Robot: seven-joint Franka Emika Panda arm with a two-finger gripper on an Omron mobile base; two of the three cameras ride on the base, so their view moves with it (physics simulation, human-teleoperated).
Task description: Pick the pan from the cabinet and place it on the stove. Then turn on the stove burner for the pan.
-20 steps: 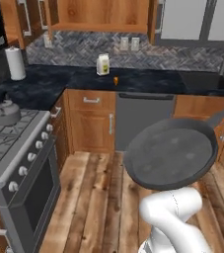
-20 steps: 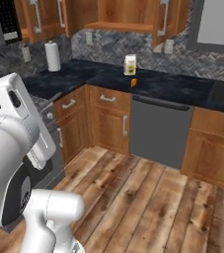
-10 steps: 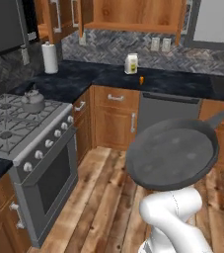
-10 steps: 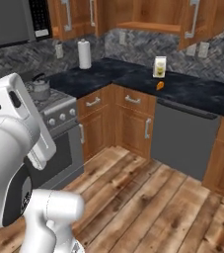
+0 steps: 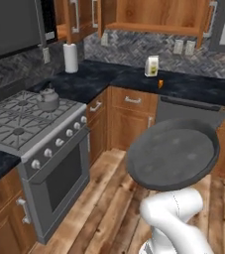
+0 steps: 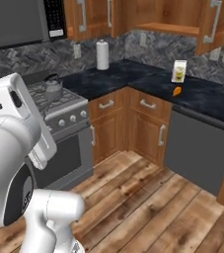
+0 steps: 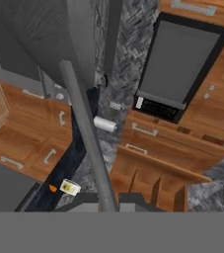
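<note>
My gripper (image 7: pixel 108 200) is clamped on the pan's handle, the empty pan (image 5: pixel 172 154) held up above the wood floor, right of the stove (image 5: pixel 22 126) carrying a kettle (image 5: pixel 48 98).

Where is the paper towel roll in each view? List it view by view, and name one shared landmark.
Left base view: paper towel roll upper left, upright on the dark counter.
Right base view: top, left of centre.
Hand view: centre, lying sideways in the picture, right of the pan handle.
Shared landmark: the yellow-and-white carton.
</note>
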